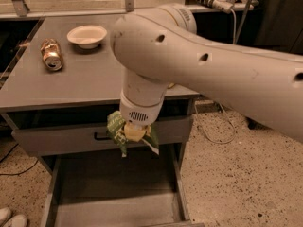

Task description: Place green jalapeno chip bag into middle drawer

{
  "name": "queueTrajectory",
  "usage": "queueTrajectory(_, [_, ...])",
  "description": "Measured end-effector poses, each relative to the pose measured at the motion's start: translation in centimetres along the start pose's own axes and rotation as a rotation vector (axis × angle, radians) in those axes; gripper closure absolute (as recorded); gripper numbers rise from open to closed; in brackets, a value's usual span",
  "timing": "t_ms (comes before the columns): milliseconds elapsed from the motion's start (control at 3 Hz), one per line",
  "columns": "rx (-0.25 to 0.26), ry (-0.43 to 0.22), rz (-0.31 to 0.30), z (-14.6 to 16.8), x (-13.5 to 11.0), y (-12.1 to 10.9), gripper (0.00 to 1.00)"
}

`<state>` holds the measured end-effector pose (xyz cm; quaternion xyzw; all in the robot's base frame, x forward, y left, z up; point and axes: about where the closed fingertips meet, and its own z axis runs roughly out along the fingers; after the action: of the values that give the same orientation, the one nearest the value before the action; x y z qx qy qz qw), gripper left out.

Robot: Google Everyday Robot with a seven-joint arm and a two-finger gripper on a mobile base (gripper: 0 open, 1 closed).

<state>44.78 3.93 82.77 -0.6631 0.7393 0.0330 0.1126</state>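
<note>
My gripper [134, 133] hangs from the big white arm and is shut on the green jalapeno chip bag [115, 126]. The crinkled green foil sticks out on both sides of the fingers. The bag hangs in front of the closed drawer front with the black handle [100, 136], past the cabinet's front edge. Below it the middle drawer [104, 211] is pulled out, a wide grey box with a flat floor and low side walls. The bag is held above the drawer's rear part, not touching it.
On the grey cabinet top [71, 82] lie a tipped gold can [51, 55] and a white bowl [87, 35]. The arm covers the top's right side. Cables [215, 129] trail on the speckled floor to the right. White shoes [8, 217] show at the bottom left.
</note>
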Motion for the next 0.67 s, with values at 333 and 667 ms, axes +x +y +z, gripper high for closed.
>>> queueTrajectory(333, [-0.099,-0.007,0.061,3.45,0.74,4.95,1.0])
queueTrajectory(667, [-0.099,-0.007,0.061,3.45,0.74,4.95,1.0])
